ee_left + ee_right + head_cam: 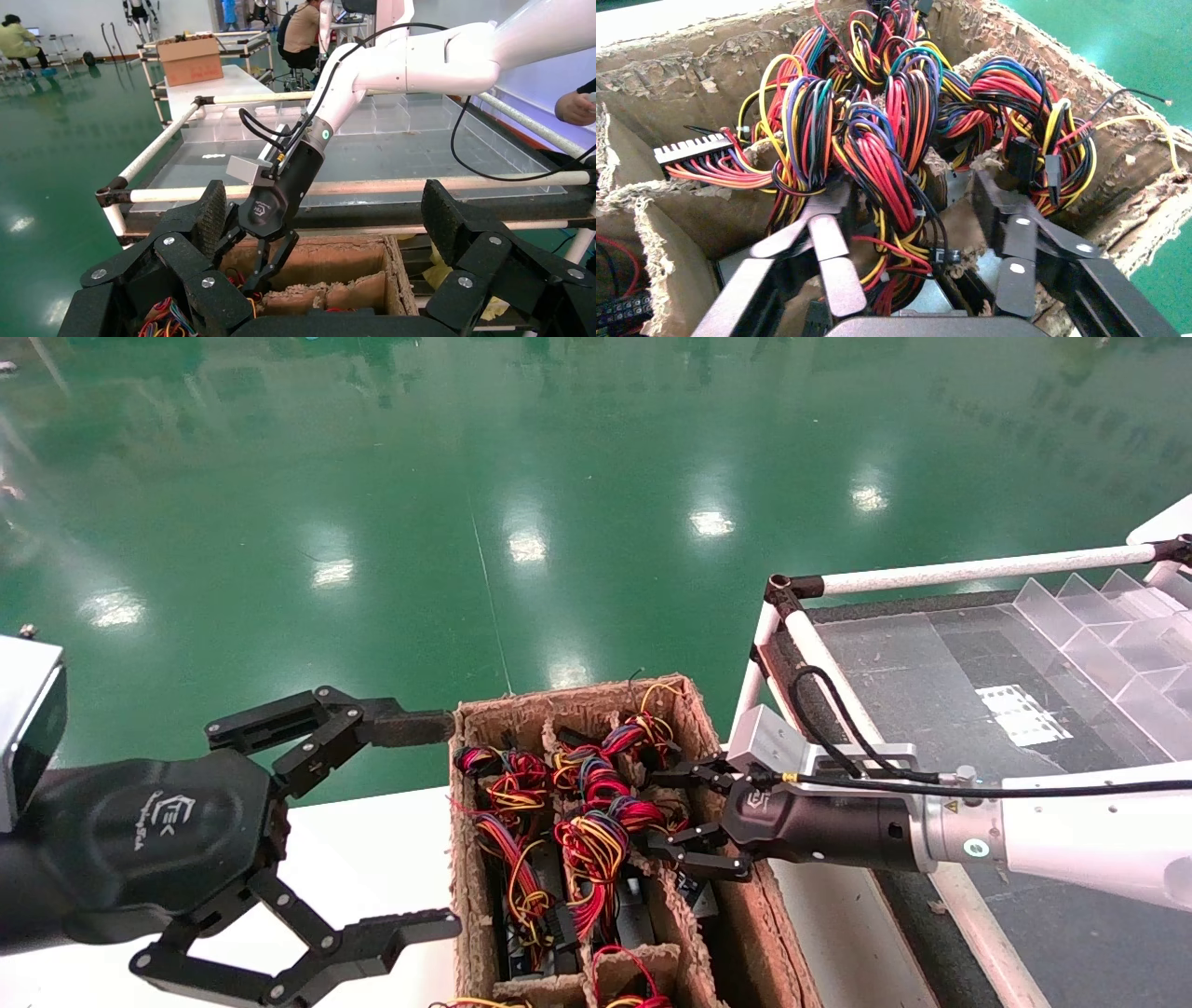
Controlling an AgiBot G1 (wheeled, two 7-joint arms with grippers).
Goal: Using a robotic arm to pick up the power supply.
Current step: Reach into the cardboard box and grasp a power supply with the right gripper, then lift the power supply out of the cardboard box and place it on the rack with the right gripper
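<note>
Item: power supply [933, 298], low in the cardboard divider box [480, 728], not yet lifted.
I see my right gripper [684, 812] spread astride its wire bundle [891, 168]; closing and lifting remain. Left gripper [410, 822] spread, idle beside the box.

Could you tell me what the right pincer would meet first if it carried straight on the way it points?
Most likely the wire bundle lying between the open right pincer fingers, before any power supply metal beneath, though depth is unclear.
</note>
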